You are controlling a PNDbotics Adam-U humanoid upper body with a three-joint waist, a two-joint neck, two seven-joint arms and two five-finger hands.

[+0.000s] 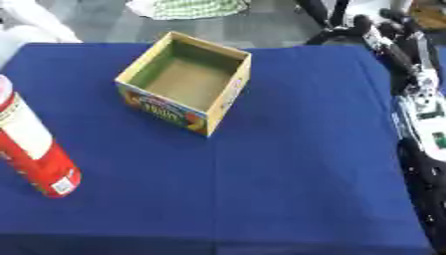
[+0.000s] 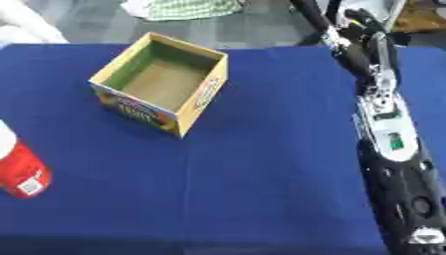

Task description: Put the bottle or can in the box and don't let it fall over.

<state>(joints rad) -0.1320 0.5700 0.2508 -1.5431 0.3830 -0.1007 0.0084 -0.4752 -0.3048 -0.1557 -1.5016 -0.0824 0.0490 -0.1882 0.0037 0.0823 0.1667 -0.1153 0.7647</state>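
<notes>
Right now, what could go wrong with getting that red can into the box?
The red can is tall and narrow and stands on the table's left part, so a bump might tip it over. The box is small and turned askew, so the can could catch its rim. The right robot hand is far from both.

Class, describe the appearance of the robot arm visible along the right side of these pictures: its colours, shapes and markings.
The right arm is long and segmented: black casings alternating with silver-white sections, one bearing a small green mark. The right hand at its far end looks black with pale patches.
</notes>
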